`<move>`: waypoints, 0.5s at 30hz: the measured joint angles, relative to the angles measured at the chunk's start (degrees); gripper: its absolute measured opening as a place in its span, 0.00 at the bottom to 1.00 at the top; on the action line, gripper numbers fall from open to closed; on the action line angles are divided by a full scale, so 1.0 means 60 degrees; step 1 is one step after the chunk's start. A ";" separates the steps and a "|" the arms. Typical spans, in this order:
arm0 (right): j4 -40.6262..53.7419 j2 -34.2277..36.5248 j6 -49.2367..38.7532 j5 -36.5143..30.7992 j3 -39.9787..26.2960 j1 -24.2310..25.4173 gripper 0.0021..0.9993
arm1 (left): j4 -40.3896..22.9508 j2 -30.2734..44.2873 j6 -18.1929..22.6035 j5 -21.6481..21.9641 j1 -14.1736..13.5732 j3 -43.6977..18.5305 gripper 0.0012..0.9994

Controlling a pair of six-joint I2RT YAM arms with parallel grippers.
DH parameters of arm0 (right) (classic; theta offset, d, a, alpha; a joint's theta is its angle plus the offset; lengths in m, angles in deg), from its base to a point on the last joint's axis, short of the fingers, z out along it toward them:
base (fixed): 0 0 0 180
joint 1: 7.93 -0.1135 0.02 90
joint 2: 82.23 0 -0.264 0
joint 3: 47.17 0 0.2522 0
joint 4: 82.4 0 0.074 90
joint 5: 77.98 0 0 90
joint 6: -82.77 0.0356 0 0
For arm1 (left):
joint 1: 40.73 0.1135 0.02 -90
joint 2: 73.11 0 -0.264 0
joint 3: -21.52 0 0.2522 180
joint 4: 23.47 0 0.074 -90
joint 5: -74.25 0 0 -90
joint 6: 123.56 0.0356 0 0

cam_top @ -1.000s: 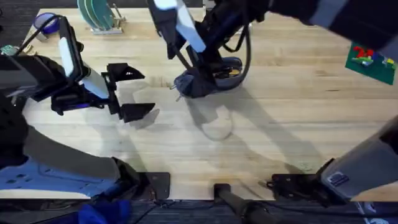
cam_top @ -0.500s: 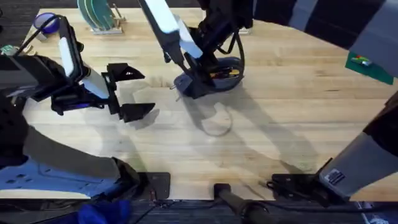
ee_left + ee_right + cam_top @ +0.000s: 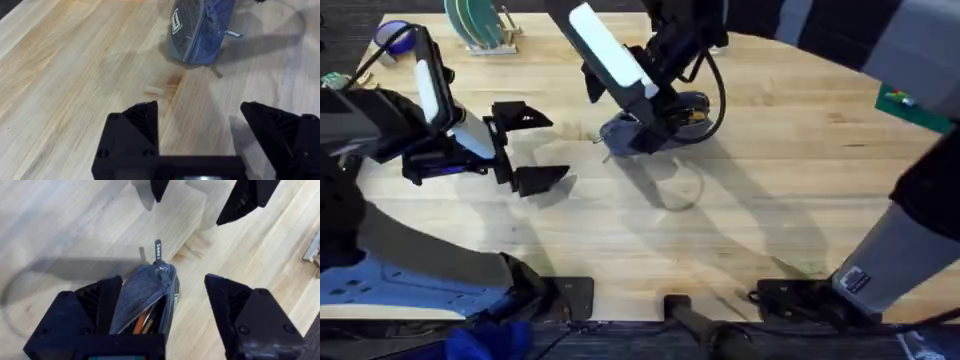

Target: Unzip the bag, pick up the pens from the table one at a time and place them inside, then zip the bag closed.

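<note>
The blue-grey bag (image 3: 625,133) lies on the table (image 3: 790,190) at centre back, its zipper open. An orange pen (image 3: 140,322) shows inside its mouth, also seen as an orange pen (image 3: 688,115) from overhead. My right gripper (image 3: 652,118) hovers over the bag, open, its fingers (image 3: 95,305) straddling the bag's (image 3: 145,290) end near the zipper pull (image 3: 158,252). My left gripper (image 3: 532,148) stands open to the left of the bag, apart from it, holding nothing. In its wrist view the left gripper (image 3: 200,125) faces the bag (image 3: 200,30) across bare wood.
A rack with green plates (image 3: 475,25) stands at the back left beside a purple object (image 3: 395,38). A green item (image 3: 912,100) lies at the far right edge. Bare wood stretches across the front and right of the table.
The right arm has shifted a little over the bag, and its shadow has moved right. The bag and the left arm have stayed put.
</note>
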 joint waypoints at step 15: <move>-0.0324 0.0383 -0.0529 0.0007 -0.0004 0.0002 1.00 | -0.0011 0.0002 0.0433 0.0018 0.0001 0.0000 1.00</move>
